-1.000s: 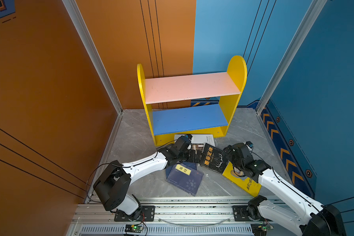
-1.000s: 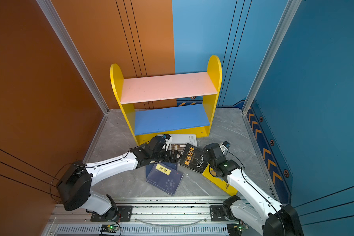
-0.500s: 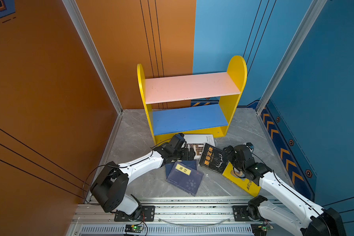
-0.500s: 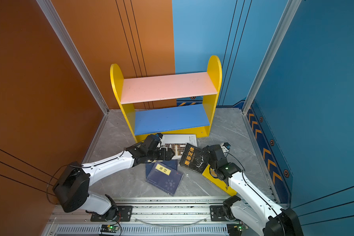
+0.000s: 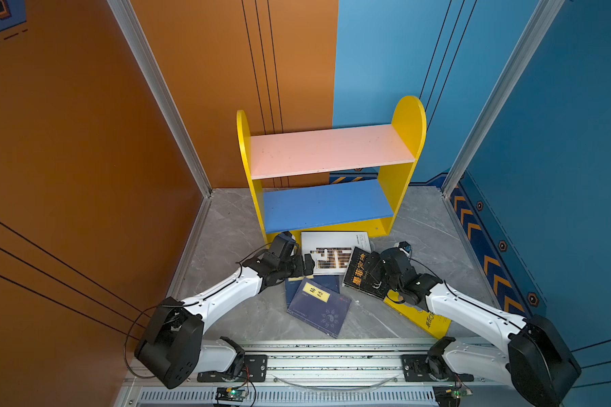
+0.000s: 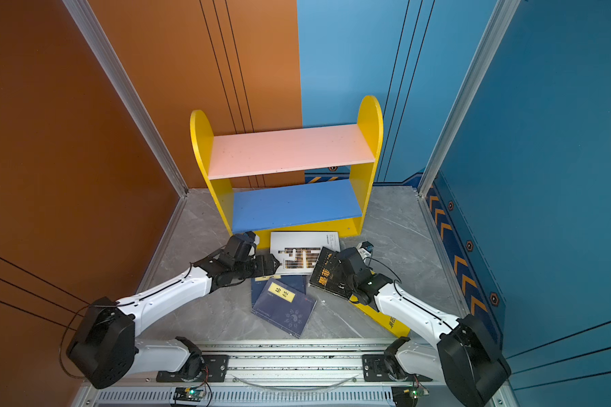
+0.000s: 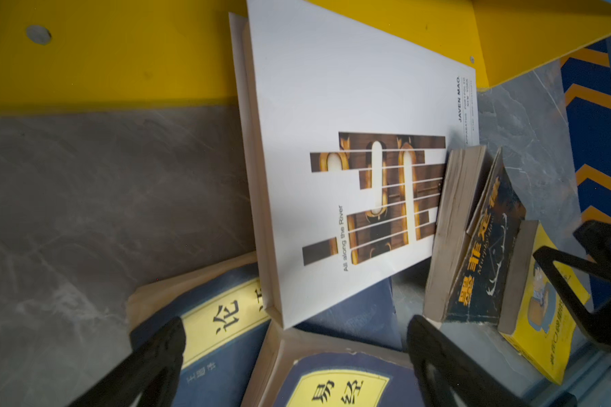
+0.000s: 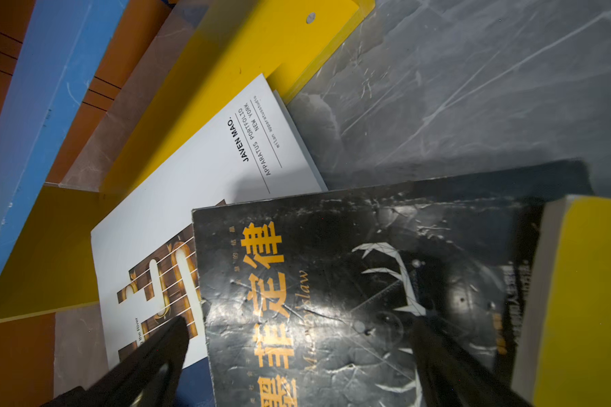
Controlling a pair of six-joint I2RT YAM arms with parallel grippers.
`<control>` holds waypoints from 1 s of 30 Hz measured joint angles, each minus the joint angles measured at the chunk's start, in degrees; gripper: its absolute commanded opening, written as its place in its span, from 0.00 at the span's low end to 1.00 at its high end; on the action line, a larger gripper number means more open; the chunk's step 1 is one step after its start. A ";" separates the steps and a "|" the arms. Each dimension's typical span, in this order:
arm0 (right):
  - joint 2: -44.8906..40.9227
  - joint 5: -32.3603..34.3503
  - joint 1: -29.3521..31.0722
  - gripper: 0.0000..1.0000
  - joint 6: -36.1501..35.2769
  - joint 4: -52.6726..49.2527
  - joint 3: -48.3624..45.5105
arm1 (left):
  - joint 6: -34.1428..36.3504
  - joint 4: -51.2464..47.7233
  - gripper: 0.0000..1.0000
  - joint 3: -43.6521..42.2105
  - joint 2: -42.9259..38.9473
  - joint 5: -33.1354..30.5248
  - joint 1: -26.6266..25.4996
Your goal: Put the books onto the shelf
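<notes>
Black bk point(image 5: 362, 273) overlaps white bk point(image 5: 332, 241) corner; shelf point(image 5: 408, 116) just behind.

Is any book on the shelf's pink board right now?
No, the pink board is bare, and the white book lies on the floor below.

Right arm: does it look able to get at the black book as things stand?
Probably yes. The right tool hangs open directly over the black book, which lies face up, its corner overlapping the white book. The yellow book covers its bottom edge.
</notes>
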 measured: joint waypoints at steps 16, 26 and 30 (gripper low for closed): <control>-2.32 -12.74 6.27 1.00 1.60 -7.45 1.60 | -1.57 -7.89 0.99 -6.56 -12.35 -0.81 -2.84; -1.36 -16.68 17.94 1.00 10.75 -5.03 -3.10 | -2.03 -10.23 0.99 -6.56 -14.19 -3.96 -2.47; 1.77 -16.68 20.94 1.00 13.11 -2.99 -3.72 | -2.67 -10.12 0.99 -7.26 -14.53 -4.20 -1.53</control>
